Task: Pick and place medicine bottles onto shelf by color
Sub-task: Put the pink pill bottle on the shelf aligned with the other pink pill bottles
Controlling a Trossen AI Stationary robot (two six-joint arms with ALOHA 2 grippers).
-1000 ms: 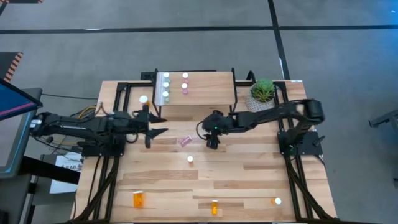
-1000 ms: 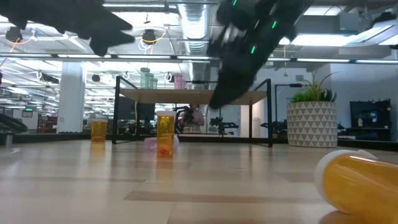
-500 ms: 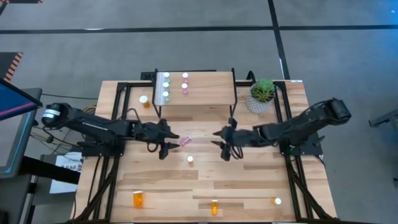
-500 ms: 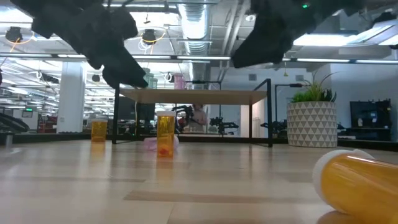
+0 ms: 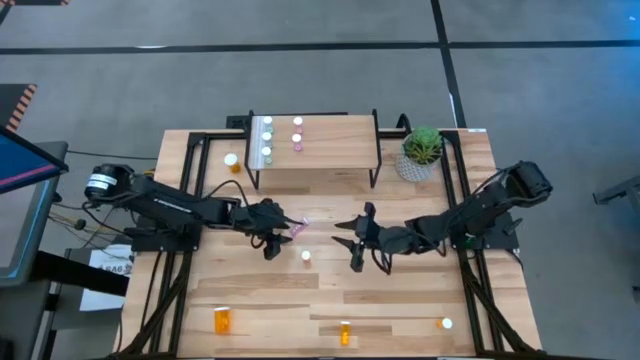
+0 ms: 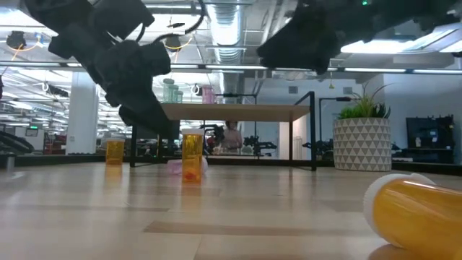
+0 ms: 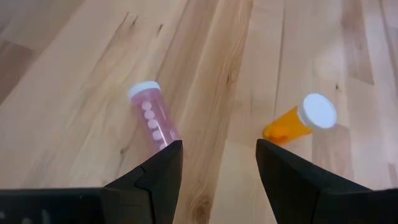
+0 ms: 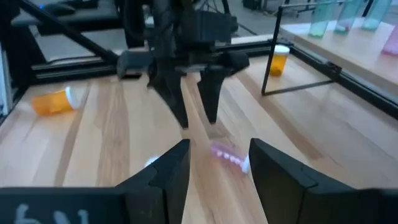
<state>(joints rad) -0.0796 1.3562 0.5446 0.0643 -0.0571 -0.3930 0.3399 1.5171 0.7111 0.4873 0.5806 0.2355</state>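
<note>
- Pink bottle (image 7: 153, 116) lies on its side on the bench (image 5: 420, 290), just ahead of the left hand (image 5: 277, 226) — fingers spread, nothing between them.
- Small orange bottle (image 7: 301, 120) stands beside it, white cap up.
- Right hand (image 5: 355, 238) hovers across from the left, fingers apart and empty, facing the pink bottle.
- Shelf (image 5: 330, 150) sits at the far bench edge — green bottles (image 5: 266, 138) in one row and pink ones (image 5: 297, 134) in another.
- Three more orange bottles (image 5: 222, 320) rest near the front edge, one by the shelf.
</note>
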